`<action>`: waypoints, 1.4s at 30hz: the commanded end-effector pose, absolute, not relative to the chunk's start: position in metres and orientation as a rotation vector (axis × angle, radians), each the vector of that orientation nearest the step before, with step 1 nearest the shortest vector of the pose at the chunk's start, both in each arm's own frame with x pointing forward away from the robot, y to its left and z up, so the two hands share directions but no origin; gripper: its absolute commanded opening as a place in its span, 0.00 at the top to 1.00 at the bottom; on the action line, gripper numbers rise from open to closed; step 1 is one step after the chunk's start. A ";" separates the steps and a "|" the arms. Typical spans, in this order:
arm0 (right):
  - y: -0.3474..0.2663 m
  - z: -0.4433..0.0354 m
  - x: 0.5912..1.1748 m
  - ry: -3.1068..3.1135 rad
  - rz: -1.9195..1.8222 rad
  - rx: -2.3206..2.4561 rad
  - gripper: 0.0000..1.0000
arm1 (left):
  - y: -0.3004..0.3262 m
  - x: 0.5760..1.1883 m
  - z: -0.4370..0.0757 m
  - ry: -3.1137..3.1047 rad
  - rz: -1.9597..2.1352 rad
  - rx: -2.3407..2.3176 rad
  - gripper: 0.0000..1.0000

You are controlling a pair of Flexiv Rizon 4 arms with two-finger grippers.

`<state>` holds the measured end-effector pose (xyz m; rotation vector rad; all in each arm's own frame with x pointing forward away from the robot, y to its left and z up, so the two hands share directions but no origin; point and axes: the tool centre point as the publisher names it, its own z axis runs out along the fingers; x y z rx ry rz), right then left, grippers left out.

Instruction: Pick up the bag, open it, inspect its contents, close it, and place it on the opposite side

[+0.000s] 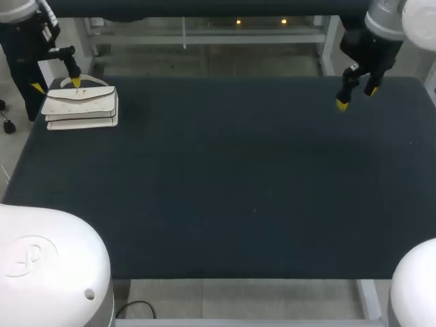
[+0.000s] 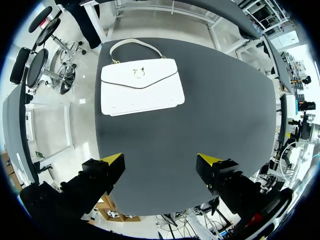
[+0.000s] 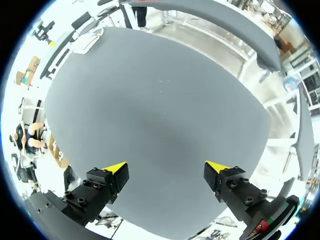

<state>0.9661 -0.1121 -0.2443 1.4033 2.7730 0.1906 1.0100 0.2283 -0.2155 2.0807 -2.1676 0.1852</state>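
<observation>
A white bag (image 1: 82,107) lies at the far left corner of the dark counter (image 1: 238,191). My left claw (image 2: 161,160) hangs close by it, wide open and empty; my right claw (image 3: 165,167), equally open and empty, hangs at the far right

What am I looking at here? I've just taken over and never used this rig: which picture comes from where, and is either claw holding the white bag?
These are two robot arms at a dark table. The square picture looks down from above and behind them. Each round one comes from a camera on one wrist, looking along its two yellow-tipped fingers. The left gripper hangs over the far left corner with its fingers open. The bag lies on the table ahead of them, flap closed, untouched. The right gripper hangs over the far right side, also open. Nothing is held.
</observation>
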 end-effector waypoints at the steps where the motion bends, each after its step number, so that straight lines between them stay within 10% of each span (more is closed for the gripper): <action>1: -0.110 -0.264 0.955 2.827 0.558 0.866 0.00 | 0.248 1.008 -0.221 -2.124 0.286 2.032 0.00; 42: -0.053 -0.337 0.980 2.968 0.749 0.070 0.00 | 0.293 1.034 -0.242 -1.990 0.399 2.064 0.00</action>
